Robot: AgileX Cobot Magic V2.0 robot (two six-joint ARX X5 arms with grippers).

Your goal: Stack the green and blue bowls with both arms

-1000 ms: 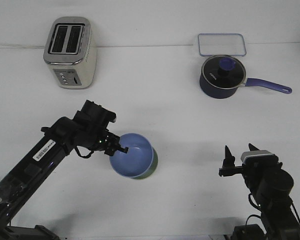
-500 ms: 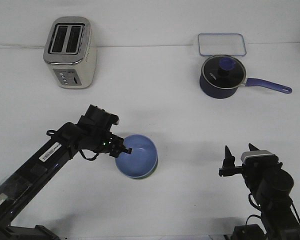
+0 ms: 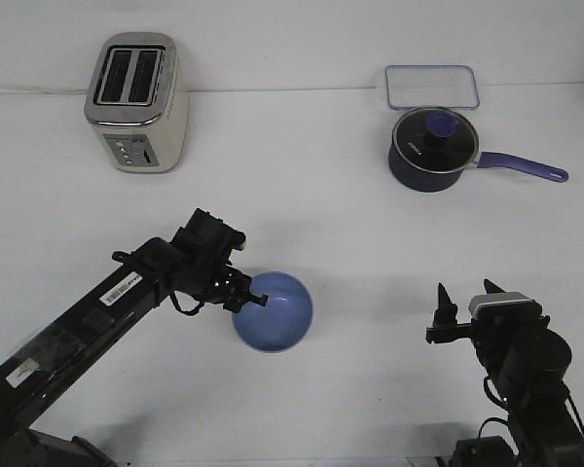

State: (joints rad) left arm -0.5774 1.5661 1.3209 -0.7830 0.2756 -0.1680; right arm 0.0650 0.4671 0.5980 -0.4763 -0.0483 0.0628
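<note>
The periwinkle blue bowl (image 3: pixel 275 313) sits upright on the white table at centre front. The green bowl does not show; it is hidden under the blue bowl. My left gripper (image 3: pixel 253 298) reaches in from the left and is shut on the blue bowl's left rim. My right gripper (image 3: pixel 465 296) is open and empty, pointing forward, well to the right of the bowl near the table's front edge.
A cream and silver toaster (image 3: pixel 134 102) stands at the back left. A dark navy saucepan (image 3: pixel 430 151) with a lid and a handle pointing right stands at the back right, with a clear rectangular lid (image 3: pixel 432 86) behind it.
My left gripper has moved right and down with the blue bowl. The green rim that showed beneath the blue bowl is now covered. The right arm has not moved.
</note>
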